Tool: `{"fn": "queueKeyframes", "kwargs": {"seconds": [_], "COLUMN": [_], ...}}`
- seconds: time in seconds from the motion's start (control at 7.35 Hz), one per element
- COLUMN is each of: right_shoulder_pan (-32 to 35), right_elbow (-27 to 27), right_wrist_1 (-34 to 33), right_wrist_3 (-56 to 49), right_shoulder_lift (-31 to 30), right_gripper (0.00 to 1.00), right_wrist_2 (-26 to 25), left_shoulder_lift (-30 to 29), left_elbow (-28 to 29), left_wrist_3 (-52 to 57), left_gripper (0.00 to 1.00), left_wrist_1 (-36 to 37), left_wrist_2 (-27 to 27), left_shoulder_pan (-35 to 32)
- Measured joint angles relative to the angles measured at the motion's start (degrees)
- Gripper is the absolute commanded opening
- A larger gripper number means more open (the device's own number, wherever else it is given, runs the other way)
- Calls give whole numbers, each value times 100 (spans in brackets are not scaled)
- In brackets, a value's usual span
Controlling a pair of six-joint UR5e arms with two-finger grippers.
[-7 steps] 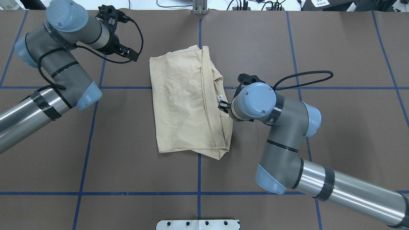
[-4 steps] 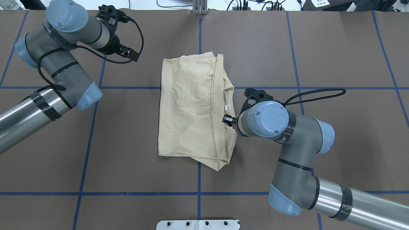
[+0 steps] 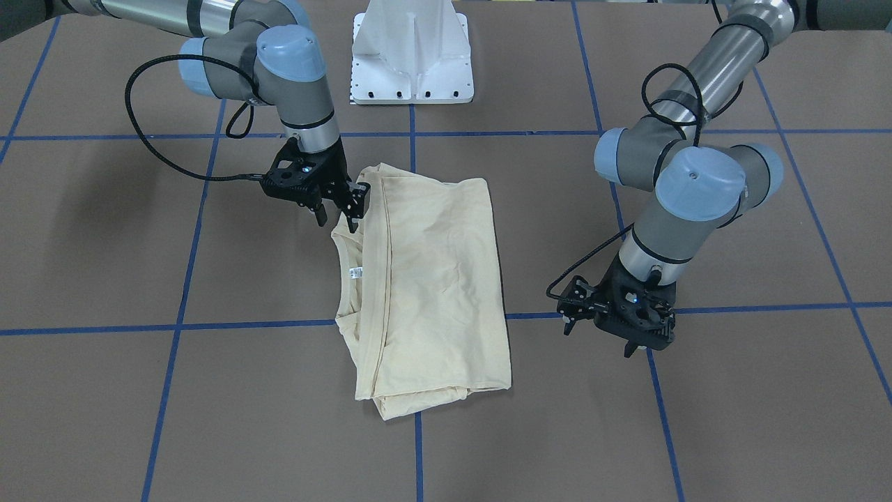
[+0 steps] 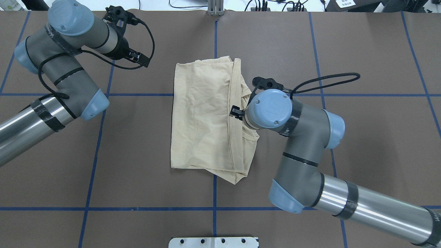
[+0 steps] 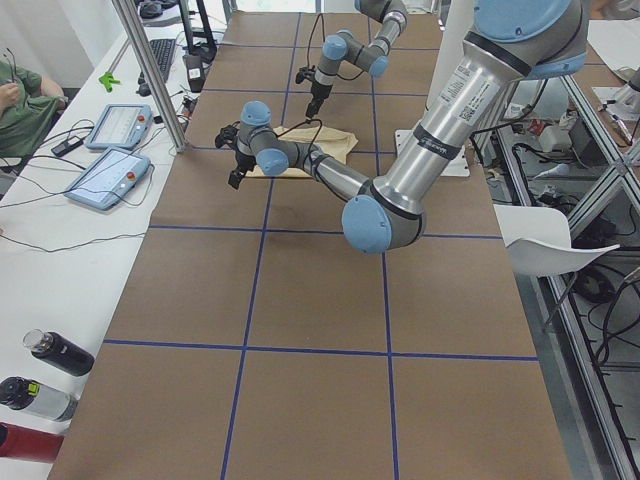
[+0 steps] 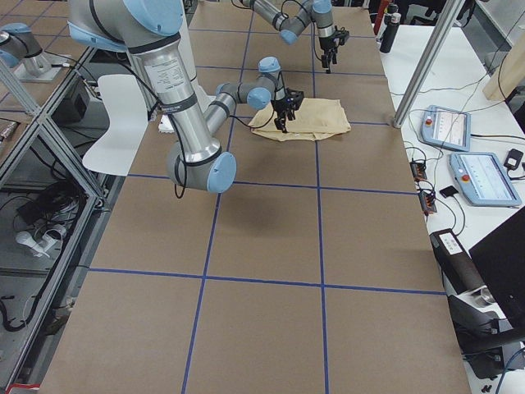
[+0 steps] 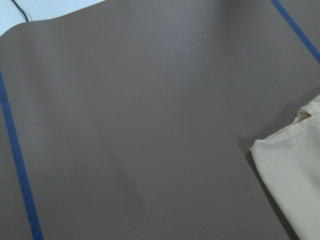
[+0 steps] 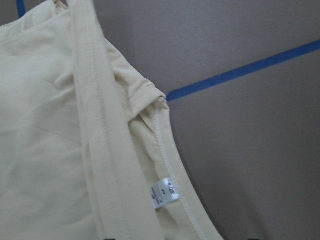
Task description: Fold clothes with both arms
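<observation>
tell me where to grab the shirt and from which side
Pinch the shirt at its collar edge, coming in low from the robot's right, where the right gripper hangs open. It lies flat, and that layered edge has table beside it, so a finger could probably slip under.

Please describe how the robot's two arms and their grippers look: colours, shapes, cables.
The left arm and the right arm are shiny silver tubes joined by matte grey housings with round light-blue caps; black bands wrap the tubes. The left gripper and the right gripper are black, with two fingers each. A black cable loops from each gripper back to its arm.
</observation>
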Motion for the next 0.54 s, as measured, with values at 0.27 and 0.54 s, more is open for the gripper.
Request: {"fn": "queueKeyframes", "kwargs": {"seconds": [0.27,0.54], "right_shoulder_pan": [45,44], "right_elbow": [-931,-1391], "right_wrist_1": [-175,-219], "right_wrist_3": [-296,-783], "right_shoulder_lift": [710,919], "right_gripper": [100,100], "right_wrist_2": [12,85], "left_shoulder_lift": [77,87], "left_elbow": [-112,-132], "left_wrist_3": [0,0], "left_gripper": [100,100], "left_wrist_1": [11,13], "left_wrist_2": [-75,-89], "left_shoulder_pan": [3,9]}}
